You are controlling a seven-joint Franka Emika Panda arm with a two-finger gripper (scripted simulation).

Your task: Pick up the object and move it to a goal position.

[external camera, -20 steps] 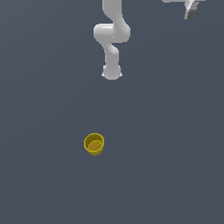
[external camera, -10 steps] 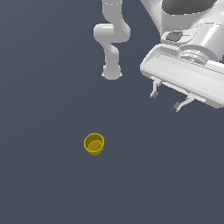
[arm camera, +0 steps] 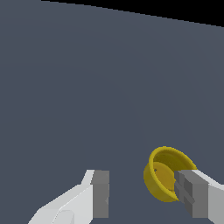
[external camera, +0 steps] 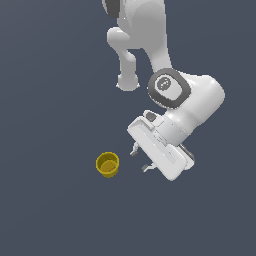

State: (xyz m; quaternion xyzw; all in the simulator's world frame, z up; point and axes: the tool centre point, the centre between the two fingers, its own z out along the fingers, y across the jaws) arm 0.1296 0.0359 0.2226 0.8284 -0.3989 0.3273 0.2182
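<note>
Between the two grey-padded fingertips, the gripper [external camera: 139, 159] holds nothing: its jaws stand apart, with bare floor showing in the gap in the wrist view [arm camera: 142, 194]. One finger [arm camera: 188, 192] overlaps the edge of the yellow cup [arm camera: 165, 174] in that view, though whether it touches cannot be told from there; the exterior view shows the fingertips just beside the cup and apart from it. The cup [external camera: 107, 164] sits upright on the dark grey floor [external camera: 50, 210], its round rim up and its hollow inside visible, to the exterior view's left of the gripper. Behind the fingers, the white hand of the arm [external camera: 172, 130] is tilted, with the fingers pointing toward the cup's side. Farther back, the arm's white links rise to its base near the top of the exterior view.
</note>
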